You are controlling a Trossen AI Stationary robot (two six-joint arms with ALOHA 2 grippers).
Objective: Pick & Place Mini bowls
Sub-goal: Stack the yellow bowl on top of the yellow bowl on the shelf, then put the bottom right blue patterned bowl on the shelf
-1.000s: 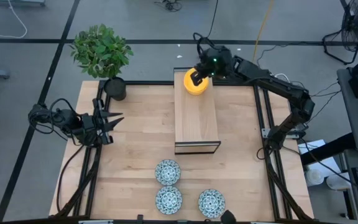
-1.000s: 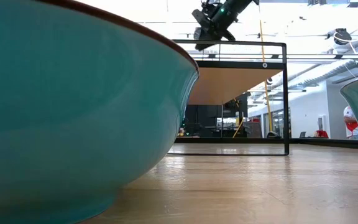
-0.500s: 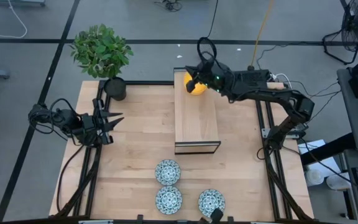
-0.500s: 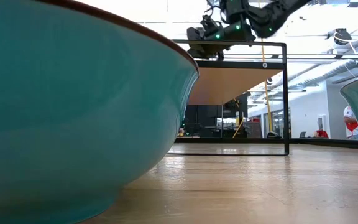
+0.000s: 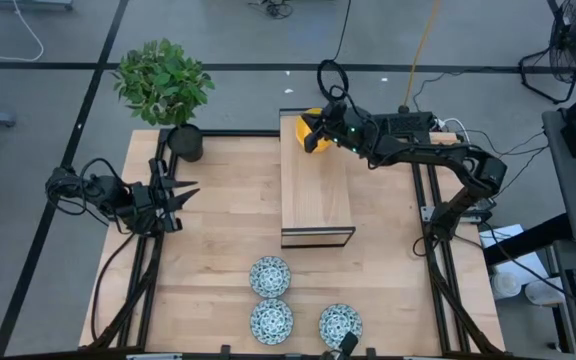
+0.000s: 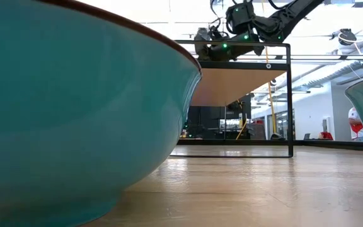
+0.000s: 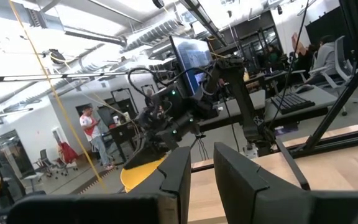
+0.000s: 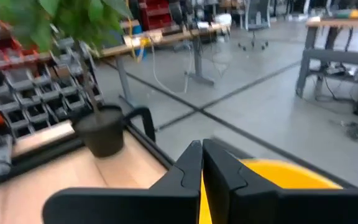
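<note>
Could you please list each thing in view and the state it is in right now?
Yellow bowl: on the raised wooden shelf's far end.
Three patterned bowls: upright on the table's near edge.
Right gripper: shut, at the yellow bowl.
Left gripper: waiting, slightly open, empty, at the table's left edge.

1. You have one bright yellow bowl [image 5: 309, 131], plain, with no pattern.
2. Your three other bowls [image 5: 270, 276] are white inside with a blue floral pattern.
3. From the low view, the nearest bowl [image 6: 74, 113] shows you a teal outside and a dark reddish rim.
4. Your tabletop [image 5: 218, 240] is light wood, and so is the shelf [image 5: 315, 195], which has a black frame.
5. Your plant [image 5: 162, 80] is green in a dark pot [image 5: 185, 142].
6. Both end effectors, right [image 5: 315, 130] and left [image 5: 180, 192], are black.
</note>
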